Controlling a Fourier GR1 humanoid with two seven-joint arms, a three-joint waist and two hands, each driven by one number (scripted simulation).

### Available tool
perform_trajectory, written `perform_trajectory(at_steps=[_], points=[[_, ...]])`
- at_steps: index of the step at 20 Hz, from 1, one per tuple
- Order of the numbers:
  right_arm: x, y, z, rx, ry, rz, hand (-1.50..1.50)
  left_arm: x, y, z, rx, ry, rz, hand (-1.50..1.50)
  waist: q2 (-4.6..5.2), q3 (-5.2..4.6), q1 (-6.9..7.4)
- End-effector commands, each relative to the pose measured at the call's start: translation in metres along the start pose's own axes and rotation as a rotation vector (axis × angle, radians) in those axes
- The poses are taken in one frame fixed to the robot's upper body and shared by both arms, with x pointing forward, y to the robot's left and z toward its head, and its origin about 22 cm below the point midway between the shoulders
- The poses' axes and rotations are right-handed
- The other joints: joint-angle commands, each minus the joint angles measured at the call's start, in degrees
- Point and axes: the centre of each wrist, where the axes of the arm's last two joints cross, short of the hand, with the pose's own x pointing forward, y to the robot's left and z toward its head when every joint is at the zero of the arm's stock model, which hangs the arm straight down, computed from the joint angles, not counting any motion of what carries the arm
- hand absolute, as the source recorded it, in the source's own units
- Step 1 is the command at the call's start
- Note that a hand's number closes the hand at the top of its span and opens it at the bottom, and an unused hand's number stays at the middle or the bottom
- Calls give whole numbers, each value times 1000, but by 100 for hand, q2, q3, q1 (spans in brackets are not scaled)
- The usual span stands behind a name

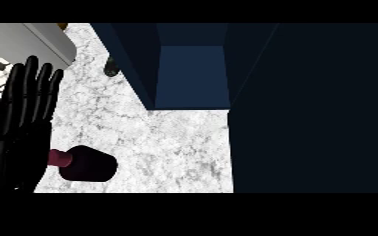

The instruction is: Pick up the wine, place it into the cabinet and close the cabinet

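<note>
The wine bottle (87, 164) lies on its side on the marbled white tabletop (177, 145), near the lower left of the head view, its dark red body pointing right and its pinkish neck pointing left. The left hand (26, 105) shows at the left edge, open with its black fingers straight and pointing up; the bottle's neck reaches the hand's lower part, though whether they touch cannot be told. The dark blue cabinet (190, 75) stands open at the top centre, its inside bare, well apart from the bottle. A grey appliance (40, 42) sits at the upper left corner.
</note>
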Motion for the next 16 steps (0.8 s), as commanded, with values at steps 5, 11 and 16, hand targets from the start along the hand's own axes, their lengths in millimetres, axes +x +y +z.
perform_trajectory(at_steps=[5,11,16], points=[[22,-21,28,-7,-16,-7,-150,-4,11,5,161,0,-199,-150,-89,142,48],[26,-10,32,222,153,-174,-150,-12,-1,-5,279,209,194,-150,-81,138,53],[42,-3,34,241,168,-174,-150,11,-7,-7,280,218,207,-150,-79,139,93]])
